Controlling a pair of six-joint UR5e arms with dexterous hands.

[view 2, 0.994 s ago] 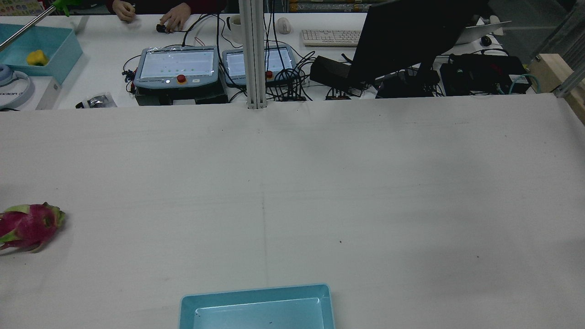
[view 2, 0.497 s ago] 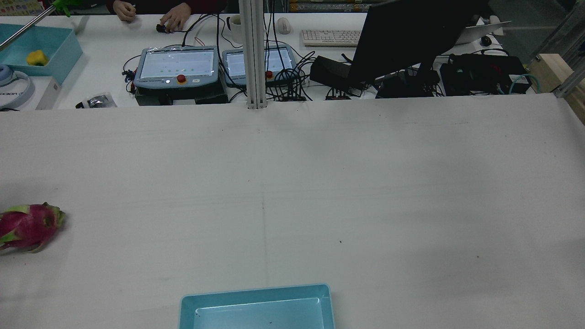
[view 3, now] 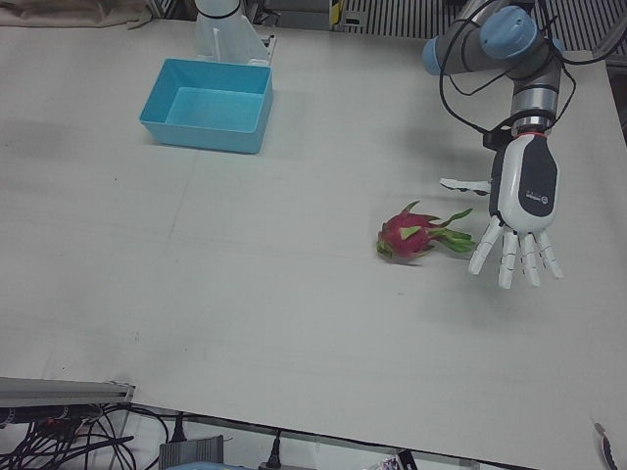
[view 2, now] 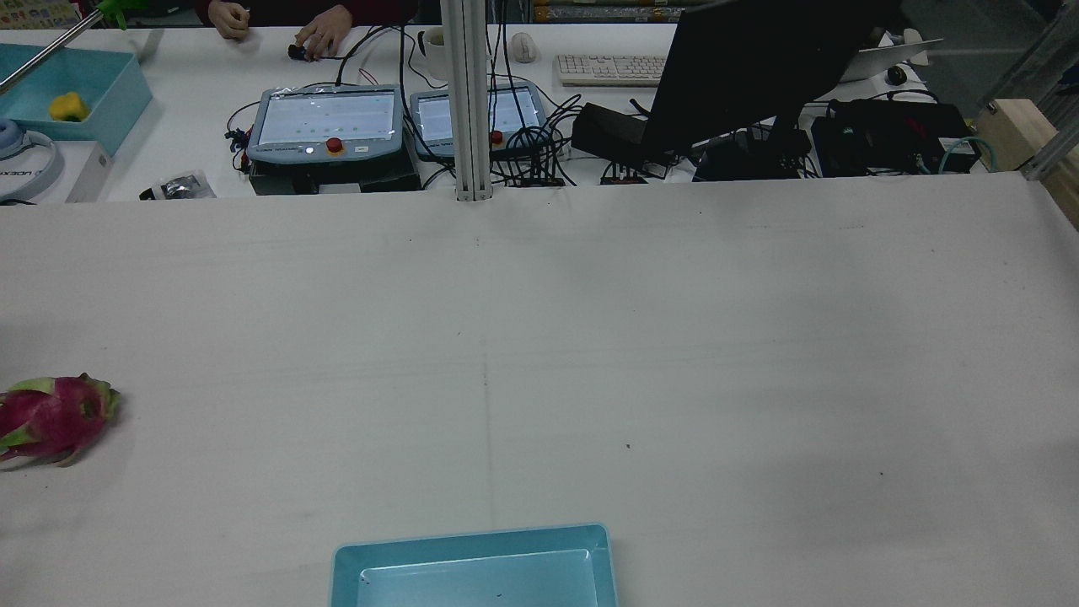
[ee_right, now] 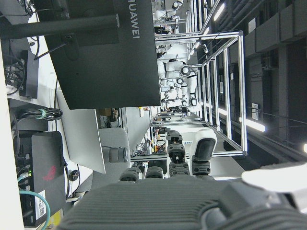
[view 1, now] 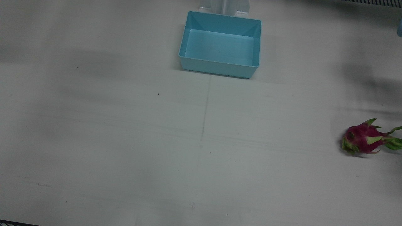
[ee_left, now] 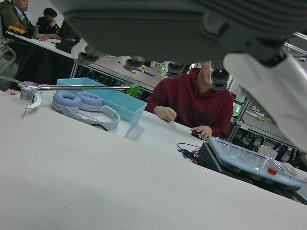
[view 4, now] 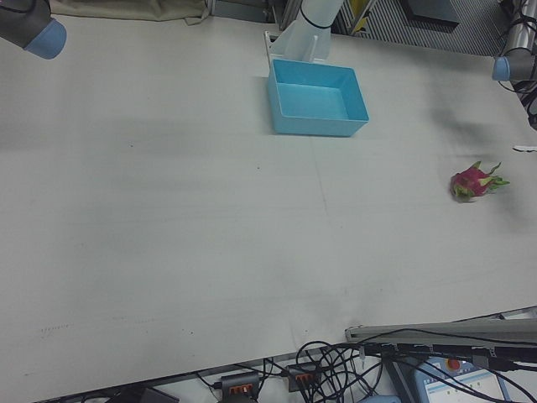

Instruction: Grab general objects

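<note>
Dragon fruit (view 3: 409, 236) lying on its side on white surface (view 3: 294, 323), out near the edge on robot's left half; also seen in front view (view 1: 364, 138), rear view (view 2: 52, 416) and right-front view (view 4: 472, 180). Blue bin (view 1: 220, 44) sitting empty at mid-surface on robot's side, well apart from fruit.

Only left-front view showing left robot hand (view 3: 517, 220) whole: hanging from left arm (view 3: 495, 49), back of hand facing cam, fingers (view 3: 506, 262) straight, spread apart and pointing down, thumb sticking out sideways. Holding nothing, touching nothing. Just beside fruit's leafy end, on the side away from bin; fingertips well above surface. Front and rear views showing fruit but no robot hand at all, only shadows on surface. Right-front view catching just a bit of left arm at right edge.

Left hand view: dark palm underside of left robot hand (ee_left: 192, 28) across top, fingertips blurred, bare surface below, operator in red hoodie (ee_left: 192, 103) and headphones (ee_left: 84, 108) beyond; fruit not in it.

Right robot hand (ee_right: 192, 206) seen only via own cam: dark palm and a few finger ends at bottom, pointed at monitor (ee_right: 110, 52) and lab bkgd. Fingers apart or together: cannot tell. Right arm elbow (view 4: 33, 29) at top-left corner of right-front view.
</note>
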